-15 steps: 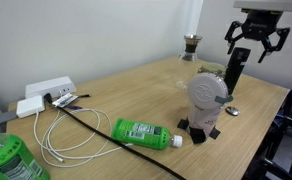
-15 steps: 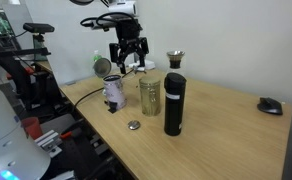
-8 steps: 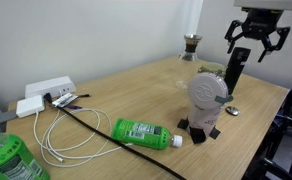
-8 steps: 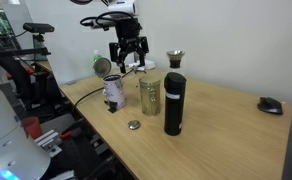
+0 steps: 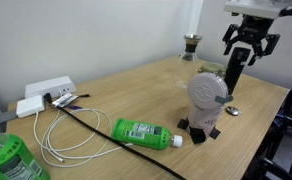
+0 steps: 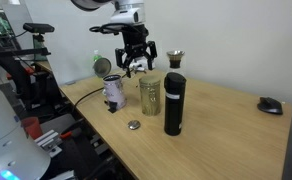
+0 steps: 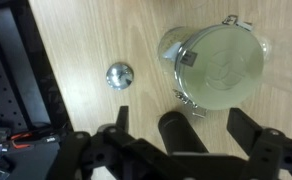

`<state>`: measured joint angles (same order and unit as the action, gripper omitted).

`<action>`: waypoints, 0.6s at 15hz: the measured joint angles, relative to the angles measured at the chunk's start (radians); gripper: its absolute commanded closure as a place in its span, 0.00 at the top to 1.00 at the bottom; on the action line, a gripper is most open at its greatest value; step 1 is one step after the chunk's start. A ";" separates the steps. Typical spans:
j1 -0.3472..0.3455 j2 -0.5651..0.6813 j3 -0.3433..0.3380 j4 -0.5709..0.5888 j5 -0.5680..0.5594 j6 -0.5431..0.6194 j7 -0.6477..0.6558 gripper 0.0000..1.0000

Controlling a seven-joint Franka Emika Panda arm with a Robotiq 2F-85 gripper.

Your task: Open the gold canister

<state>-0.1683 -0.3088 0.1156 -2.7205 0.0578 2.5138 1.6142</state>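
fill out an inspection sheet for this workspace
surface: light wooden table, flat
job's things: gold round metal canister, upright, clasp lid on
clutter: tall black tumbler; pale pink canister with its round lid flipped open; green plastic bottle lying down; small silver disc; small hourglass-shaped vessel
grippers: black gripper open, empty, raised near the canister
cables: black and white cables loose by a white power strip
surroundings: plain white wall

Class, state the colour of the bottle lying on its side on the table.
The bottle is bright green, seen best in an exterior view.
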 measured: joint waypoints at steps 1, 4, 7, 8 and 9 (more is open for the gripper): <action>0.000 0.015 -0.006 0.000 0.002 0.030 0.023 1.00; -0.002 0.052 -0.016 0.000 -0.006 0.116 0.102 1.00; -0.001 0.077 -0.017 -0.001 -0.015 0.150 0.164 1.00; -0.001 0.085 -0.017 -0.002 -0.018 0.157 0.181 1.00; -0.001 0.093 -0.017 -0.002 -0.025 0.161 0.199 1.00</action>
<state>-0.1690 -0.2161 0.0987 -2.7228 0.0330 2.6753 1.8130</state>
